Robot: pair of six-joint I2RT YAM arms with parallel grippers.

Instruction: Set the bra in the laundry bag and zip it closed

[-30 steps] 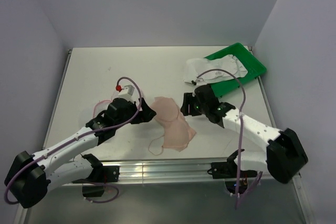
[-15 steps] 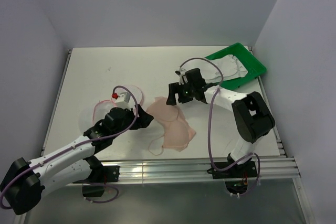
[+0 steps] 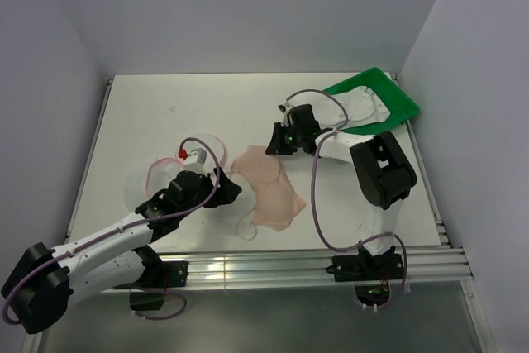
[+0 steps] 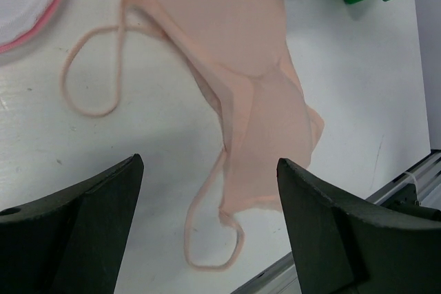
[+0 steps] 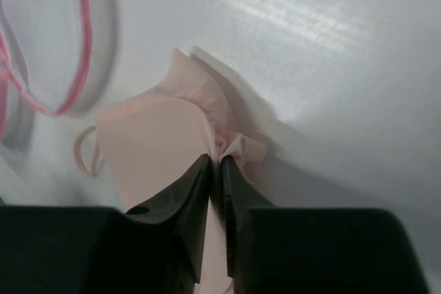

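Observation:
The pink bra (image 3: 269, 189) lies flat on the white table between the two arms. It also shows in the left wrist view (image 4: 238, 67), with thin strap loops trailing toward the table's near edge. My right gripper (image 3: 275, 146) is shut on the bra's far edge; the pinched fabric shows in the right wrist view (image 5: 227, 146). My left gripper (image 3: 225, 188) is open and empty, just left of the bra, its jaws wide apart (image 4: 207, 239). The laundry bag (image 3: 165, 169), white mesh with a pink rim, lies partly hidden under the left arm; its rim shows in both wrist views (image 4: 38, 22) (image 5: 77, 53).
A green plastic tray (image 3: 395, 98) stands at the back right with a white mesh item (image 3: 351, 112) hanging over its left edge. A small red knob (image 3: 181, 155) sits on the left arm's cable. Grey walls close in the table on three sides.
The right arm swung left and back, and its gripper closed on the bra's far edge. The bra shifted slightly. The left gripper drew back a little toward the near edge.

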